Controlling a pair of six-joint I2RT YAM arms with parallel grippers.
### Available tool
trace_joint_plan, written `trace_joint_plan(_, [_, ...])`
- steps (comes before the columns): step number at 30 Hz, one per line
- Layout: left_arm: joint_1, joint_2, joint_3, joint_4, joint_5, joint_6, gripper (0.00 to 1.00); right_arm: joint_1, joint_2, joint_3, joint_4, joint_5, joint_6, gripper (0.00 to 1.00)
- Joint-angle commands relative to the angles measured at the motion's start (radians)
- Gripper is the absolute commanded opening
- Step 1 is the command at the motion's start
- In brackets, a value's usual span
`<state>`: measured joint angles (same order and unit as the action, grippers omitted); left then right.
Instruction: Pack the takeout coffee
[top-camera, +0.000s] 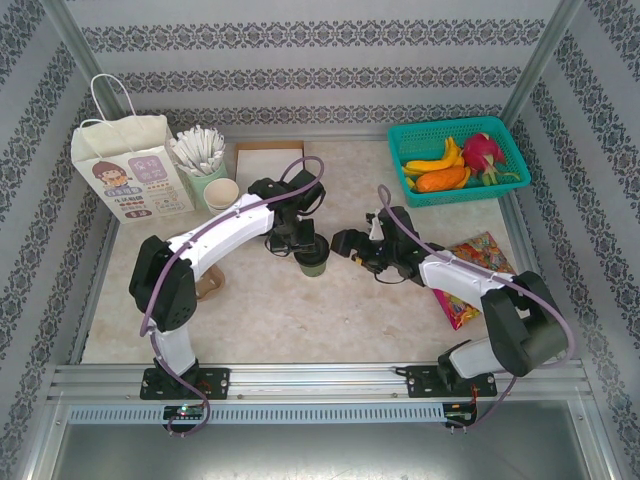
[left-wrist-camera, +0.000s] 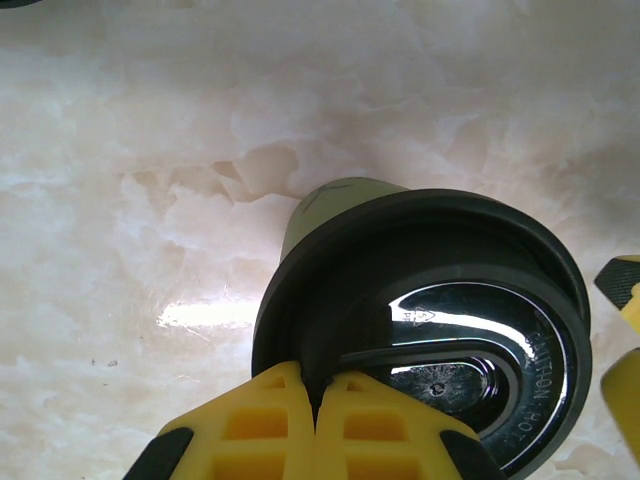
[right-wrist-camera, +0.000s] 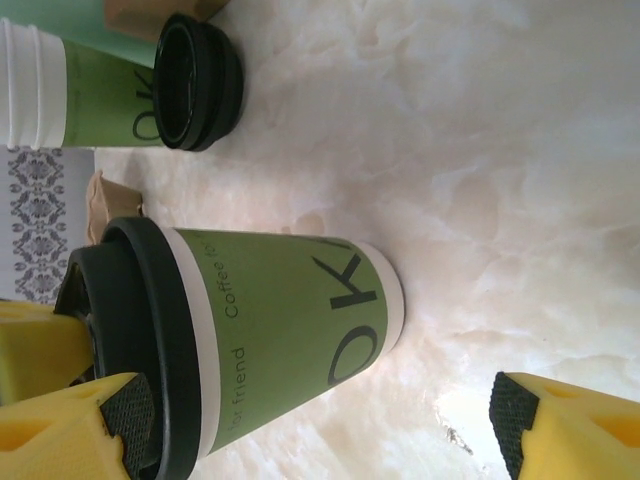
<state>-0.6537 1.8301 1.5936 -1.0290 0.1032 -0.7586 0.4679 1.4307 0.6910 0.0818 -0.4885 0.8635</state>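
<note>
bag (top-camera: 125, 170) – upright at the far left of the table (top-camera: 300, 330), mouth up, well apart from the coffee, on the left arm's side.

left gripper (top-camera: 297, 245) – fingers (left-wrist-camera: 265, 425) closed together, tips on the near rim of the lid (left-wrist-camera: 440, 320). whether they pinch the rim or only press on it, cannot tell.

coffee (top-camera: 313, 264) – upright mid-table, long axis vertical, lid on, directly under the left fingertips and between the two grippers.

right gripper (top-camera: 352, 246) – jaws wide, holding nothing; it faces the coffee side-on from the coffee's right. in the right wrist view the green wall sits between the two pads, just beside one pad (right-wrist-camera: 125, 420), with the other well clear.

judgement: the coming move turns on the coffee standing inside the right jaws' span, its axis roughly along their closing line. a side grip on the wall is not ready until the jaws turn about a quarter turn. both grippers are at the coffee, but the left is only on top, with no hold on the body. the bag lies left and back of the coffee, so the carry crosses the left arm's space. risks: a crushed paper wall, a popped lid, the arms clashing.
</note>
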Motion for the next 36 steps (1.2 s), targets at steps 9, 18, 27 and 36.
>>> trace_joint_plan(9, [-0.007,0.094,0.026,-0.097,0.002,0.054,0.00,0.032,0.006,-0.013,0.006,-0.031,-0.009,0.89])
trace_joint_plan(18, [-0.010,0.152,-0.085,-0.052,0.011,0.077,0.00,0.051,0.083,-0.105,-0.054,0.051,0.025,0.87])
trace_joint_plan(27, [-0.010,0.174,-0.117,-0.038,-0.009,0.121,0.00,0.044,0.055,-0.086,-0.024,-0.003,0.061,0.88])
trace_joint_plan(36, [-0.015,0.068,0.073,-0.156,-0.072,0.333,0.00,-0.043,-0.025,0.064,-0.061,-0.168,0.065,0.90])
